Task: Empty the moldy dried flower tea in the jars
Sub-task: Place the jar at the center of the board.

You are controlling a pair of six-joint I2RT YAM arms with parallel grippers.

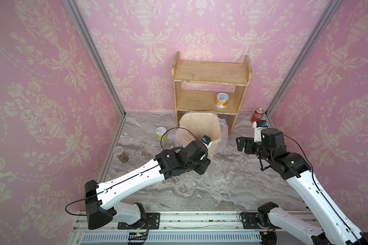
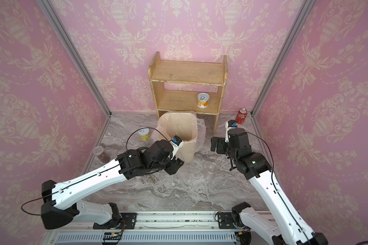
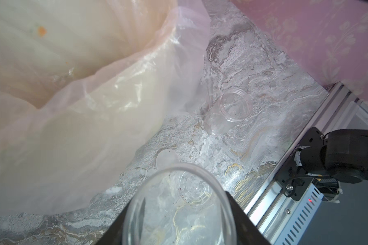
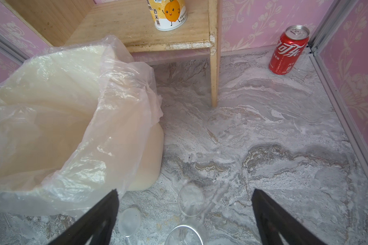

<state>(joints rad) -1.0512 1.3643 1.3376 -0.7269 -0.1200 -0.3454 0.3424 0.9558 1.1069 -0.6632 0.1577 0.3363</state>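
Nearest the lens, filling the near edge of the left wrist view: empty jar, clear and lidless, mouth toward the camera, clamped between the dark jaws of the left gripper, only a few dark specks inside. Just beyond its rim, flat on the marble table, loose translucent lid. Farther out, to the right, second jar, likewise lidless and emptied, apparently upright, just beside the trailing bag of the lined bin, clear of both sets of jaws. Left gripper just near of the bin's near wall in both top views. Right gripper to the right of the bin, jaws spread wide apart, nothing between them, only table below. Well apart from either gripper, far to the left against the left wall: third jar, lid on, with the dried flower tea a dark reddish-brown heap in its lower part. Past that, yellow-and-white tin on the table left of the bin, matching tin on the lower board of the wooden shelf behind the bin, red cola can in the far right corner.
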